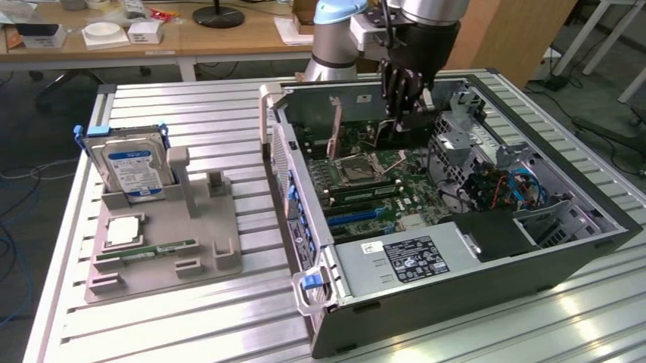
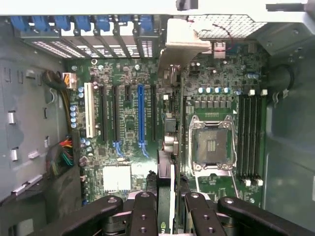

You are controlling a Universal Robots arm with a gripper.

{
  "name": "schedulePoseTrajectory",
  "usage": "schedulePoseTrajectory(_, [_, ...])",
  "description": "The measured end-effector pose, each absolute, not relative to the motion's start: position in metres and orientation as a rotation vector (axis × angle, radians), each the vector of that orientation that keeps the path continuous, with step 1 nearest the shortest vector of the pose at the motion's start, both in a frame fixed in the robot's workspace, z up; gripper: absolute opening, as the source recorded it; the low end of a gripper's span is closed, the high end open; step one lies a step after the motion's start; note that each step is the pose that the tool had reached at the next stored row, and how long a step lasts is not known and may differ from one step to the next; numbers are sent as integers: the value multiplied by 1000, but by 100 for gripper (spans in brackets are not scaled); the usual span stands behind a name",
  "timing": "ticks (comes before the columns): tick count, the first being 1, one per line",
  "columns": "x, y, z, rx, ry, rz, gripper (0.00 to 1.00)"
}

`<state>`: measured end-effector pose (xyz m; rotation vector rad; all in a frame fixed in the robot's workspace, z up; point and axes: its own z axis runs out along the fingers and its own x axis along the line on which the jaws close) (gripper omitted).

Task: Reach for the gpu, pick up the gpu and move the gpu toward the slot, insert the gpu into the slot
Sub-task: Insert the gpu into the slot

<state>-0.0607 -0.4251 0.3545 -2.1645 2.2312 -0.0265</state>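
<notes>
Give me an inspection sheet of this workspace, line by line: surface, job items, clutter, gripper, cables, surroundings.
Surface: slatted aluminium table carrying an open computer case.
Job's things: gpu edge-on over the motherboard, near the blue expansion slot; seating cannot be told.
Clutter: grey holder tray with an upright hard drive, a flat memory stick and a processor.
Gripper: gripper shut on the gpu, inside the case.
Cables: blue cables in the case; black cables lying beyond the table.
Surroundings: wooden desk behind.
</notes>
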Motion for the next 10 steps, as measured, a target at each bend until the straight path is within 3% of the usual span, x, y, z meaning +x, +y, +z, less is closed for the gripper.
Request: schedulePoseTrajectory(10, [-62,-435,344,-2165,2231,-25,27])
